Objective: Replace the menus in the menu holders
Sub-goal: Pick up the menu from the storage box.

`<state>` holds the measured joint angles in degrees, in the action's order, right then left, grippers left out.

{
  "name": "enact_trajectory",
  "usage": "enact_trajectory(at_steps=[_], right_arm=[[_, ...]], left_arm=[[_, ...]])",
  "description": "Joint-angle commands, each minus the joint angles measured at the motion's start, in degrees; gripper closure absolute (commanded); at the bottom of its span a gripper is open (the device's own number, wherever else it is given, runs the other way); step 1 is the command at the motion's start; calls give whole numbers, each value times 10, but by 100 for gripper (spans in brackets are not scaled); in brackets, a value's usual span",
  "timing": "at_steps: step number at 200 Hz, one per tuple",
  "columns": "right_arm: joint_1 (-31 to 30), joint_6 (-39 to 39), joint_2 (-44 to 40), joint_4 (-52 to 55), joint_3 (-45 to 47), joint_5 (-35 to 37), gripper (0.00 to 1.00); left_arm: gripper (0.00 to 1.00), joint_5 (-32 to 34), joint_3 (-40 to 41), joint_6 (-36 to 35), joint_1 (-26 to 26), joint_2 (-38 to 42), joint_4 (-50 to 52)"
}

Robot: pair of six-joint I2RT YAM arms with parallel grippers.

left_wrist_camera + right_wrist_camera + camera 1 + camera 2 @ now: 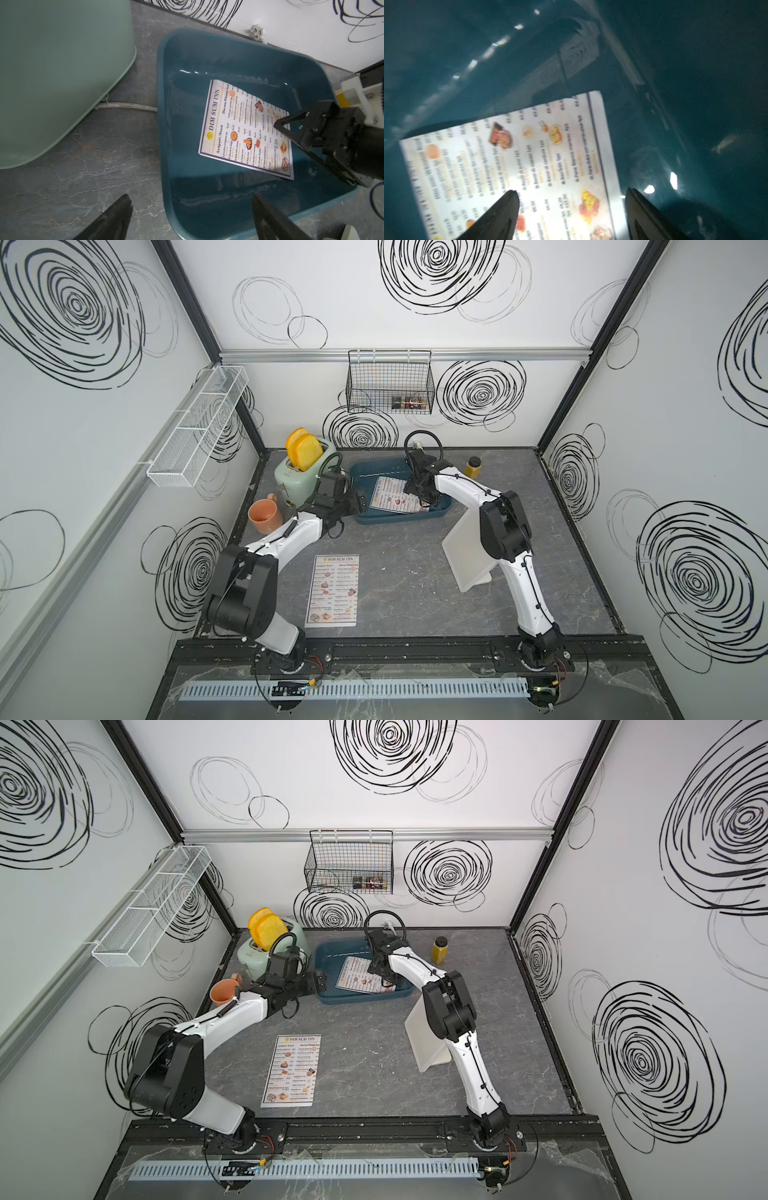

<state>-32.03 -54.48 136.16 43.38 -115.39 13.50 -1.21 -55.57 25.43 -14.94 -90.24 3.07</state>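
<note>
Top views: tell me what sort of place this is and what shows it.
Probably a robot test cell staged as a café counter, not a real one: swirl-printed panel walls box in a marbled tabletop, and the props are a toaster, a mug and a "DIM SUM INN" menu.

From my console I count one blue tray [370, 472] at twelve o'clock and two menus: one tray menu [390, 499] inside it, one flat menu [332, 591] at seven o'clock. One menu holder [464, 560] stands at four. One toaster [291, 479] at eleven carries two toast slices [305, 450]. One mug [264, 516] at ten, one jar [473, 467] at one. Two wall baskets: one white basket [195, 439], one black basket [388, 383]. Two grippers: left gripper [192, 199], right gripper [572, 191].
</note>
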Motion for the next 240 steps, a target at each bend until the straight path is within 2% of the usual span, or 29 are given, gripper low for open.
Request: enact_trajectory(at_steps=[1, 27, 56, 116, 170, 206, 217, 240], right_arm=[[2, -5, -1, 49, -11, 28, 14], [9, 12, 9, 48, -13, 37, 12], [15, 48, 37, 23, -27, -1, 9], [5, 141, 81, -35, -51, -156, 7], [-4, 194, 92, -97, -51, -285, 8], [-9, 224, 101, -112, -53, -341, 6], [-9, 228, 107, -115, -56, -356, 6], [-9, 236, 123, -106, -73, -381, 5]], left_arm=[[10, -16, 4, -6, 4, -19, -37], [17, -28, 1, -6, 6, -42, -50], [24, -42, -5, -6, 6, -66, -58], [43, -77, -17, -32, 1, -101, -62], [49, -102, -2, -37, -17, -97, -68], [45, -105, 13, -38, -20, -75, -70], [38, -97, 17, -39, -20, -61, -67], [15, -67, 27, -28, -11, -24, -56]])
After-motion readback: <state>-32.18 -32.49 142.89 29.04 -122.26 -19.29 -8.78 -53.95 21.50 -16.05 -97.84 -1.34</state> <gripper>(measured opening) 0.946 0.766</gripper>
